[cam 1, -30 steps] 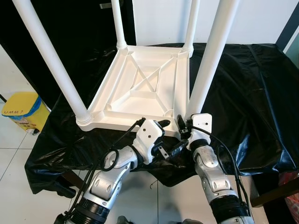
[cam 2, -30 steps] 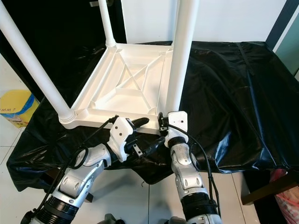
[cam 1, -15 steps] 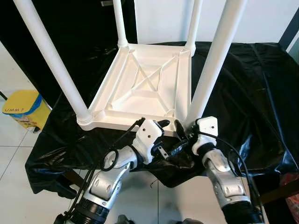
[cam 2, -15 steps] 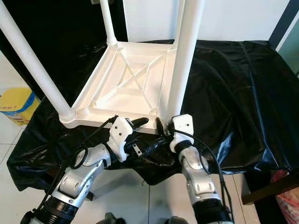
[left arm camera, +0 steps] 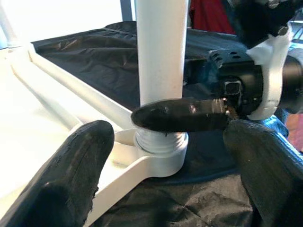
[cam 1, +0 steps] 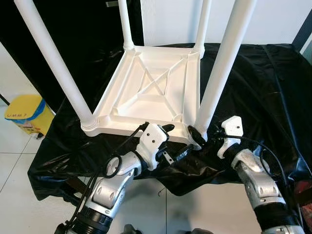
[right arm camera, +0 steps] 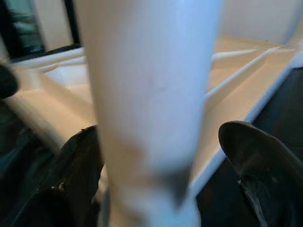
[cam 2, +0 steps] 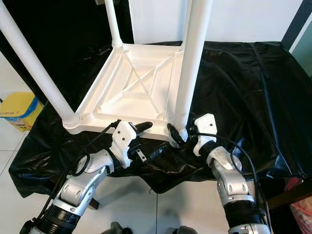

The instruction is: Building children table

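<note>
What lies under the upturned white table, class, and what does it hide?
Under the white table lies a crumpled black sheet that spreads out past every edge. The surface beneath the sheet is a tabletop, covered by it.

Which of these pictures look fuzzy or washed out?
Right wrist view: the white plastic table leg is close and blurred. Left wrist view: the white upturned tabletop is overexposed, and the near black fingers are soft. Head views: sharp, with sheen on the black plastic sheet.

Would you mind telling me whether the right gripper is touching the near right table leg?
Touching: in the left wrist view, one finger of the right gripper lies against the near right leg just above its socket.
</note>
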`<state>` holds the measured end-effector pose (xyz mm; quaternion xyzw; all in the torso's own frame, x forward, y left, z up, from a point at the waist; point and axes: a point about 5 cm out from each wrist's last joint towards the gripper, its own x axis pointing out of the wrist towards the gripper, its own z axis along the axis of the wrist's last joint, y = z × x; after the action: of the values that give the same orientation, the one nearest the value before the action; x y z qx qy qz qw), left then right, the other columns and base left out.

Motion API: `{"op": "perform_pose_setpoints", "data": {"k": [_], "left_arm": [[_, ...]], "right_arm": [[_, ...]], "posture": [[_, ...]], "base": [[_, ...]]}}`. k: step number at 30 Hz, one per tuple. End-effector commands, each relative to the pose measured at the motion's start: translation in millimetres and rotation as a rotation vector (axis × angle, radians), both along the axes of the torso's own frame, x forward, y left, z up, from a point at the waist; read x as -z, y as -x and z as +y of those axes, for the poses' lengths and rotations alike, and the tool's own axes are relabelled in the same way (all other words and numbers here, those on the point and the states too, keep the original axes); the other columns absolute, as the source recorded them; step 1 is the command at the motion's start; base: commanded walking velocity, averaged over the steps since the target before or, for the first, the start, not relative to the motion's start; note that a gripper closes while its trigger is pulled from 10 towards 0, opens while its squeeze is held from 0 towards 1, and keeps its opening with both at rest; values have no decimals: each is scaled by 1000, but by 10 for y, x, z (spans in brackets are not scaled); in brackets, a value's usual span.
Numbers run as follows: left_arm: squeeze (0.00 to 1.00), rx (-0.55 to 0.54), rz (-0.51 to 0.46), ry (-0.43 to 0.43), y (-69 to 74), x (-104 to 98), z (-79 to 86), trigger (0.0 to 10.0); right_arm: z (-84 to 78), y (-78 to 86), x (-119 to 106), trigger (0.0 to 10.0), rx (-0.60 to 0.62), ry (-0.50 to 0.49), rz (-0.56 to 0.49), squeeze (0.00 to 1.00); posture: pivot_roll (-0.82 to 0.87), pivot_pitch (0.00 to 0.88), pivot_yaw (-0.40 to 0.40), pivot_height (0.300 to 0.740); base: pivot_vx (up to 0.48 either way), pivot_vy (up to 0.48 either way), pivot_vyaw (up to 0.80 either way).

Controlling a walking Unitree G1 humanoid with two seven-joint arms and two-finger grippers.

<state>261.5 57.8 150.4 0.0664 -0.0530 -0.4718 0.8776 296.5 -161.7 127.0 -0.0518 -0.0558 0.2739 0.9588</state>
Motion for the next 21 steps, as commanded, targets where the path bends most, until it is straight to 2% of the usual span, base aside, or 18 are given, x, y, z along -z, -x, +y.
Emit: {"op": "perform_pose_setpoints", "data": {"k": [1, 5, 7, 8, 10, 12, 17, 18, 19, 21], "left_arm": [[0, 74, 26, -13, 51, 19, -25, 10000], [0, 113, 40, -30, 82, 44, -39, 10000], [0, 113, 40, -30, 82, 44, -39, 10000], [0, 122, 44, -33, 85, 44, -49, 10000], [0, 122, 44, -33, 85, 44, -49, 10000], [0, 135, 47, -35, 88, 42, -63, 10000], [0, 143, 52, -37, 102, 47, -72, 10000], [0, 145, 54, -36, 109, 48, -77, 10000], [0, 144, 55, -34, 113, 49, -82, 10000], [0, 144, 55, -34, 113, 49, -82, 10000]], "right_arm": [[5, -54, 24, 10000, -61, 25, 32, 0], [27, -163, -7, 10000, -115, 65, 36, 0], [27, -163, -7, 10000, -115, 65, 36, 0], [49, -236, -48, 10000, -129, 82, 27, 0], [49, -236, -48, 10000, -129, 82, 27, 0], [109, -359, -126, 10000, -158, 107, 18, 0], [150, -416, -163, 10000, -182, 119, 16, 0], [153, -426, -170, 7490, -193, 126, 17, 0], [141, -429, -174, 0, -198, 129, 18, 0], [141, -429, -174, 0, -198, 129, 18, 0]], "posture": [[-131, 59, 55, 740], [-132, 55, 64, 740], [-132, 55, 64, 740], [-132, 53, 68, 740], [-132, 53, 68, 740], [-132, 53, 72, 740], [-130, 53, 70, 740], [-124, 54, 63, 740], [-124, 54, 63, 740], [-124, 54, 63, 740]], "base": [[0, 0, 0], [0, 0, 0], [0, 0, 0], [0, 0, 0], [0, 0, 0], [0, 0, 0], [0, 0, 0], [0, 0, 0], [0, 0, 0], [0, 0, 0]]}}
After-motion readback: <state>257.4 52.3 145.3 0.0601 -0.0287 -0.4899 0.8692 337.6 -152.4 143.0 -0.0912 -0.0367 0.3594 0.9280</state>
